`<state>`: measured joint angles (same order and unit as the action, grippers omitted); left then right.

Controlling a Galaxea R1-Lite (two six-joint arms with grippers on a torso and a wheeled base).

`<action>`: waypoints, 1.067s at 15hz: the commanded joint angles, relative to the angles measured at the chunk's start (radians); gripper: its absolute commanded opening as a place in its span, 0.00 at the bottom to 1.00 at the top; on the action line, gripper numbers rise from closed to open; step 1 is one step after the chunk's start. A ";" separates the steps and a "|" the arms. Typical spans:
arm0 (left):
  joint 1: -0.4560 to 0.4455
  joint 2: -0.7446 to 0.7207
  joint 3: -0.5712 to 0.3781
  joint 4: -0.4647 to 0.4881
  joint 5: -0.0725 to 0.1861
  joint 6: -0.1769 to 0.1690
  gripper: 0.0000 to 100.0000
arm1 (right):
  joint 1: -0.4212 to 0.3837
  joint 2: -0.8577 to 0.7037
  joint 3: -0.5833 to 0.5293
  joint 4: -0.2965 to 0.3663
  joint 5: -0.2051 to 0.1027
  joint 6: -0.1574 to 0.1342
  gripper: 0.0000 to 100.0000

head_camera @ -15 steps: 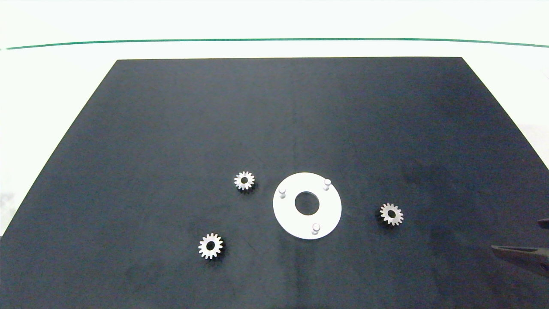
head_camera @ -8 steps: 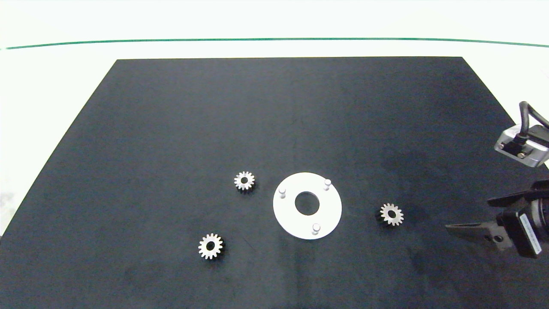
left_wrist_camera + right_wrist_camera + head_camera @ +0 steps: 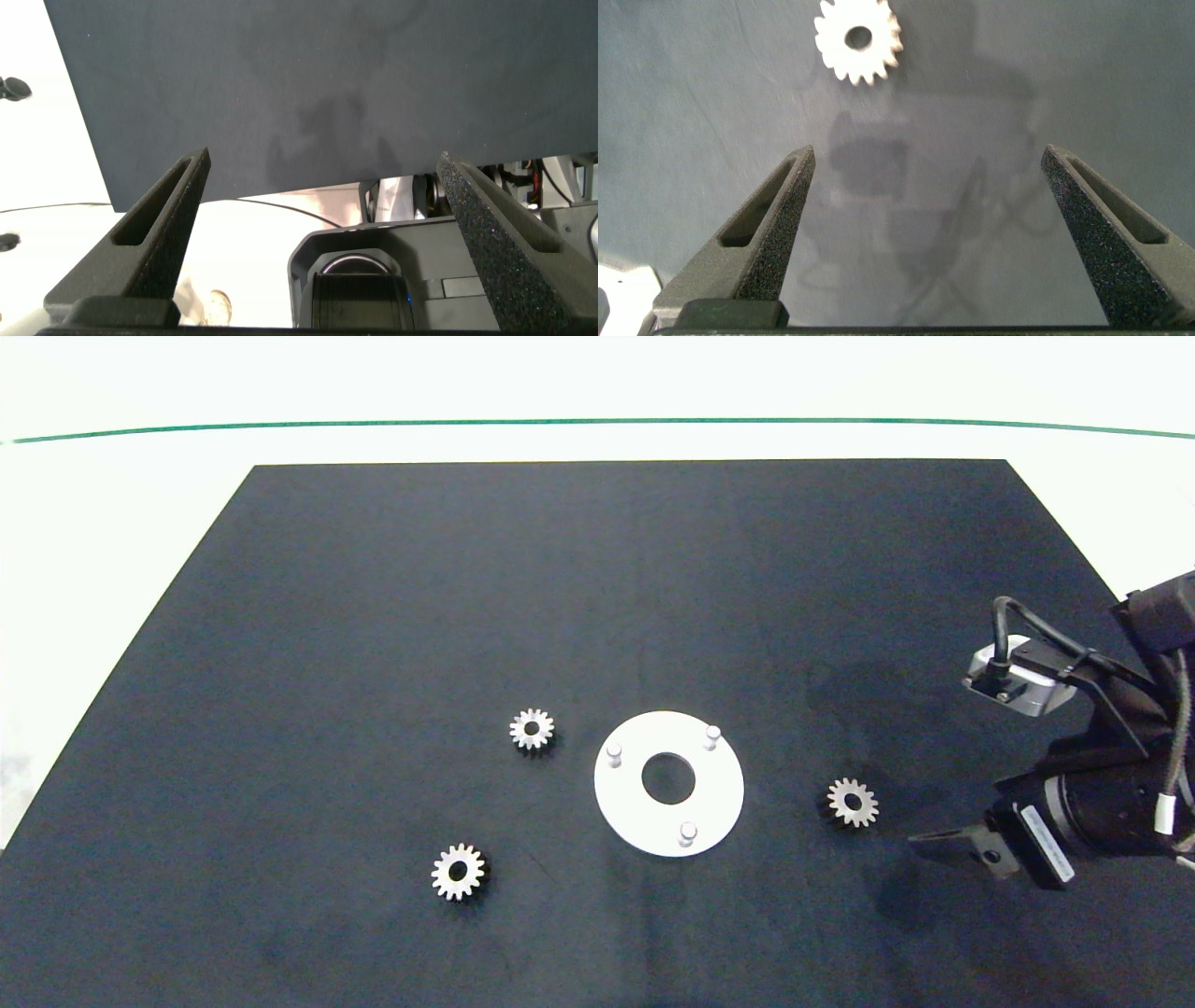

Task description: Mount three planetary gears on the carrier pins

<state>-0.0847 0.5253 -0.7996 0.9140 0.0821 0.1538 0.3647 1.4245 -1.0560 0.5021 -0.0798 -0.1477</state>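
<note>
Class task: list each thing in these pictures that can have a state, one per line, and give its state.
Right gear: flat on mat, not on a pin.
Upper left gear: flat, loose.
Lower left gear: flat, loose.
Pins: upright, all three bare.
Right end effector: open, empty, near right gear.
Left end effector: open, empty, off the mat.

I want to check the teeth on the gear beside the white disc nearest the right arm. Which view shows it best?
The right wrist view: the gear shows larger there, teeth distinct. The head view shows it small; the left wrist view misses it.
</note>
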 commanded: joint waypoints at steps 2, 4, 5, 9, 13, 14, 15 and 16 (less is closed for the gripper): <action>0.000 -0.005 -0.010 0.006 0.001 0.001 1.00 | 0.033 0.080 -0.024 -0.019 -0.015 0.000 1.00; 0.000 -0.007 -0.009 0.006 0.001 0.001 1.00 | 0.046 0.102 -0.032 -0.019 -0.015 0.000 1.00; 0.000 -0.007 -0.009 0.006 0.001 0.001 1.00 | 0.053 0.128 -0.042 -0.028 -0.014 0.000 1.00; 0.000 -0.005 -0.012 0.006 0.001 0.001 1.00 | 0.096 0.169 -0.072 -0.043 -0.014 0.007 1.00; -0.001 -0.007 -0.021 0.017 0.001 0.001 1.00 | 0.108 0.200 -0.091 -0.048 -0.014 0.007 0.93; 0.000 -0.007 -0.027 0.020 0.001 0.001 1.00 | 0.108 0.212 -0.098 -0.053 -0.014 0.007 0.91; -0.001 -0.007 -0.030 0.025 0.001 0.001 1.00 | 0.106 0.214 -0.102 -0.056 -0.015 0.007 0.88; 0.000 -0.007 -0.032 0.029 0.001 0.001 1.00 | 0.108 0.215 -0.102 -0.057 -0.017 0.007 0.87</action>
<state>-0.0860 0.5196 -0.8283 0.9389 0.0821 0.1543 0.4713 1.6340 -1.1555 0.4421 -0.0957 -0.1400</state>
